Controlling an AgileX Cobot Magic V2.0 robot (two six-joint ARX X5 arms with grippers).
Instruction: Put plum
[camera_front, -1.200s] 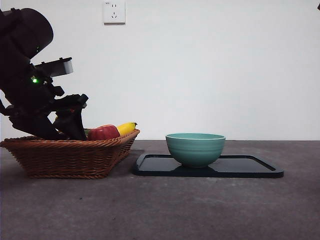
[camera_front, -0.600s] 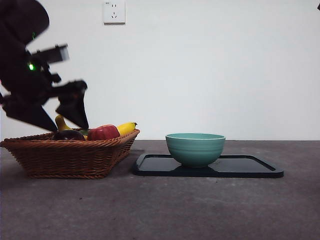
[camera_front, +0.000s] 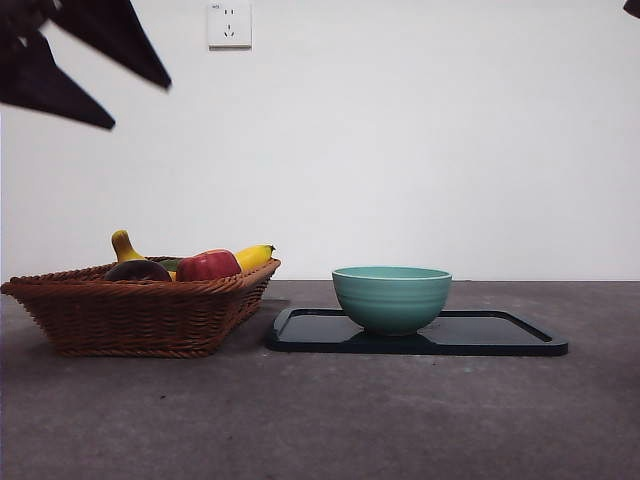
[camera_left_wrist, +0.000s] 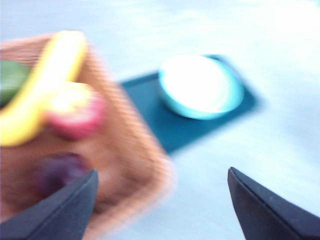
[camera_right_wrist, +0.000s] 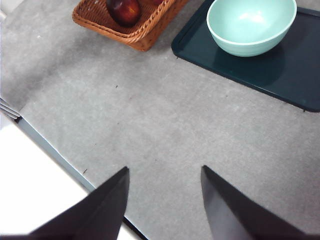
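Plum (camera_front: 137, 270) sits in wicker basket (camera_front: 140, 315), frame's lower left.
Left gripper (camera_front: 85, 65) hangs upper left, spread and empty; right gripper (camera_right_wrist: 164, 200) likewise parted.

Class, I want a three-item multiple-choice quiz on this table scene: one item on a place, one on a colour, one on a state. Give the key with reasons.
1. Where is the plum?
A. in the bowl
B. in the wicker basket
C. on the bare table

2. What colour is the bowl?
A. pale green
B. red
C. white

3. How are the left gripper jaws?
A. shut on the plum
B. shut on the banana
C. open, holding nothing

Key:
1 B, it lies among the fruit inside the basket.
2 A, the bowl on the dark tray is pale green.
3 C, the left wrist view shows the jaws apart with nothing between them.
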